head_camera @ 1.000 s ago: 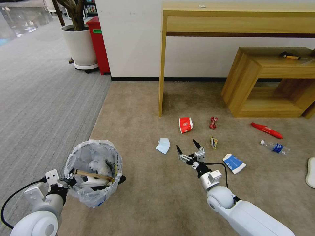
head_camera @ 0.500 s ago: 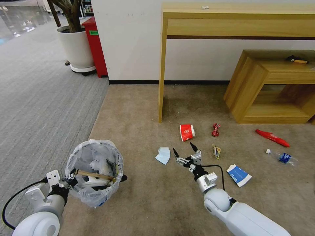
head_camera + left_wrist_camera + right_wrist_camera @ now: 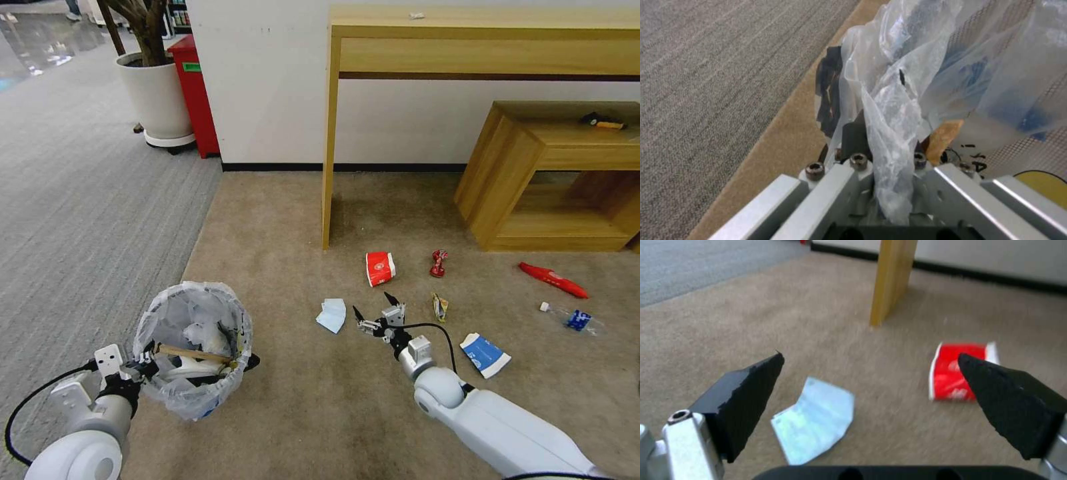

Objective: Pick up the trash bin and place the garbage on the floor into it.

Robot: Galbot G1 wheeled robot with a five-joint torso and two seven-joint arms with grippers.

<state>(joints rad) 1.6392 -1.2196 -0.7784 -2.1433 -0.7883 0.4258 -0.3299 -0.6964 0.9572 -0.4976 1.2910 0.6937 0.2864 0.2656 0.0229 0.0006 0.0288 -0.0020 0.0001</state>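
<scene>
Head view: left claw (image 3: pixel 143 365) is clamped on the rim of the small round whitish bin lined with crinkly clear plastic (image 3: pixel 192 347), held over the beige short-pile carpet (image 3: pixel 280 220). Right claw (image 3: pixel 374 308) hangs spread apart between a pale-blue mask (image 3: pixel 331 315) and a red paper cup (image 3: pixel 379 268)

Left wrist view: plastic liner (image 3: pixel 893 133) is pinched in the claw

Right wrist view: black fingers (image 3: pixel 746 396) gape wide above the mask (image 3: pixel 813 423) and cup (image 3: pixel 953 371)
</scene>
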